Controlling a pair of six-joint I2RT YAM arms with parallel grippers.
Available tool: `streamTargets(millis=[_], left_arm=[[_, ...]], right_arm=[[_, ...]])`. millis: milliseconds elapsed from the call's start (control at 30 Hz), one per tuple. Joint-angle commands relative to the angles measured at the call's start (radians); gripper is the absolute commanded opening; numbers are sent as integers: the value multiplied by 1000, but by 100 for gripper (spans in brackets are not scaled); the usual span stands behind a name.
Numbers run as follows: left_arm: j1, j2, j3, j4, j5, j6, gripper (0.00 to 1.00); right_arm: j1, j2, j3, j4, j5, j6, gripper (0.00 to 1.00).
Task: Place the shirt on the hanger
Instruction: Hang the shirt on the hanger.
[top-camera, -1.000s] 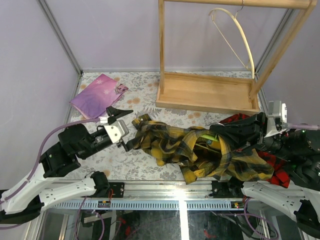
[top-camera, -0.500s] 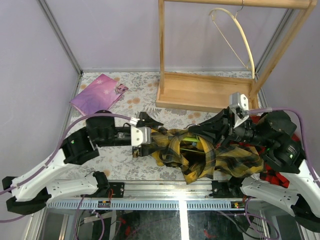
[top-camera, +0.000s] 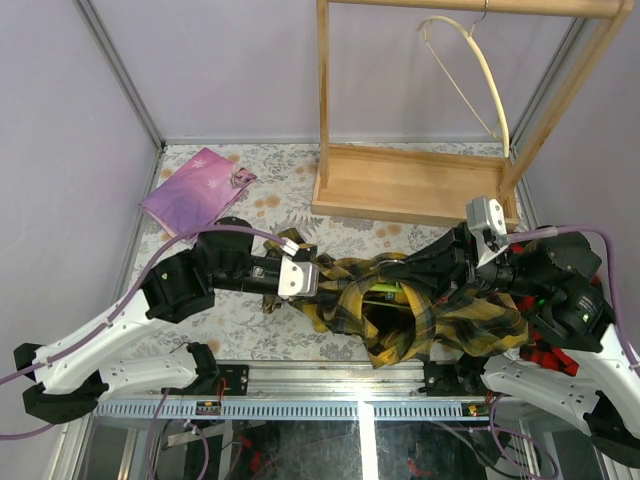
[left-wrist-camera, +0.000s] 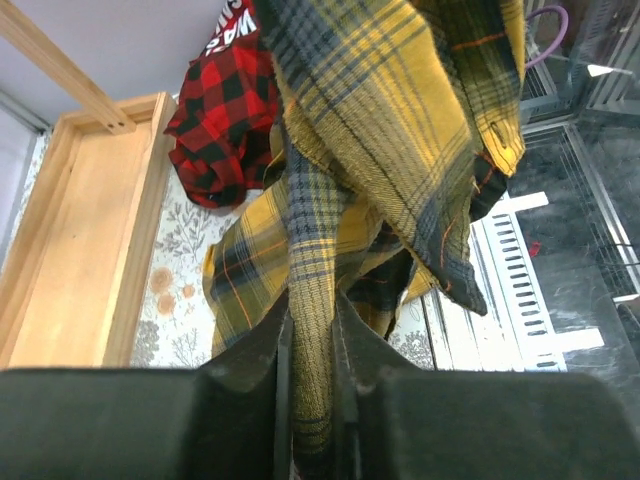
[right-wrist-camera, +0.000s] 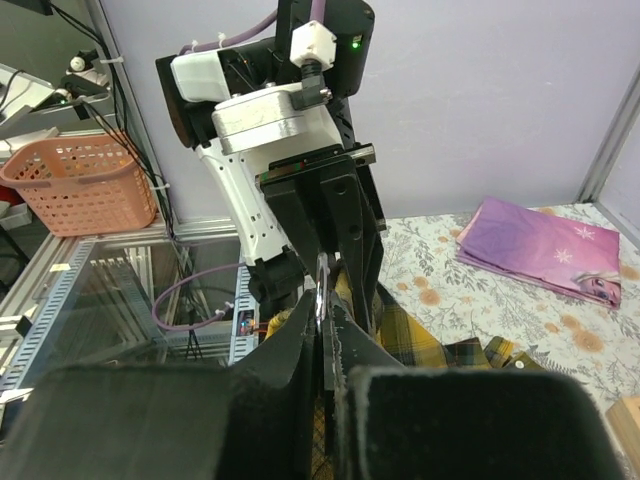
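The yellow-and-black plaid shirt (top-camera: 445, 322) lies bunched between both arms near the table's front edge. My left gripper (top-camera: 312, 270) is shut on a fold at its left end; in the left wrist view that fold (left-wrist-camera: 312, 390) runs between the jaws of the left gripper (left-wrist-camera: 312, 312), and the rest of the shirt (left-wrist-camera: 370, 120) hangs beyond. My right gripper (top-camera: 392, 270) is shut on the hanger's silver hook (right-wrist-camera: 320, 285), pinched upright at the tips of the right gripper (right-wrist-camera: 325, 312). A pale green piece of the hanger (top-camera: 388, 291) shows inside the shirt; the rest is hidden.
A red-and-black plaid garment (top-camera: 548, 345) lies under the right arm. The wooden rack (top-camera: 410, 185) stands at the back, with a cream curved hanger (top-camera: 480, 60) on its bar. A purple cloth (top-camera: 195, 185) lies back left. An orange basket (right-wrist-camera: 80, 180) sits off the table.
My left gripper has moved right to the shirt's left end and shut on a fold. The right arm, holding the hook, came in over the shirt, then barely shifted.
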Motion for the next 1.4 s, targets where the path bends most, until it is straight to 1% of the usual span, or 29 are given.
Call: streamTargets(millis=[0, 100, 133, 233, 300, 367, 567, 700, 800, 1200, 1367], left_arm=[[2, -18, 40, -16, -35, 19, 1], [3, -39, 38, -28, -134, 29, 0], [3, -49, 39, -44, -164, 41, 0], [4, -78, 47, -102, -260, 73, 0], [2, -100, 49, -141, -298, 77, 0], [2, -124, 55, -172, -315, 69, 0], [3, -212, 97, -260, -356, 53, 0], [3, -257, 139, -309, -376, 53, 0], [2, -292, 146, -318, -361, 55, 0], [1, -333, 148, -326, -303, 64, 0], [2, -338, 134, -311, -280, 58, 0]], right_arm=[[-5, 3, 14, 69, -40, -11, 0], [-3, 3, 31, 18, -37, -40, 0], [-3, 3, 45, -11, -28, -56, 3], [-3, 8, 107, -127, 11, -111, 33], [-3, 11, 143, -207, 24, -145, 46], [-4, 15, 166, -278, 37, -174, 52], [-4, 2, 133, -385, 67, -202, 59], [-3, 6, 90, -394, 76, -210, 64], [-4, 26, 83, -397, 81, -223, 65], [-3, 118, 118, -384, 42, -254, 67], [-4, 156, 102, -342, -30, -240, 65]])
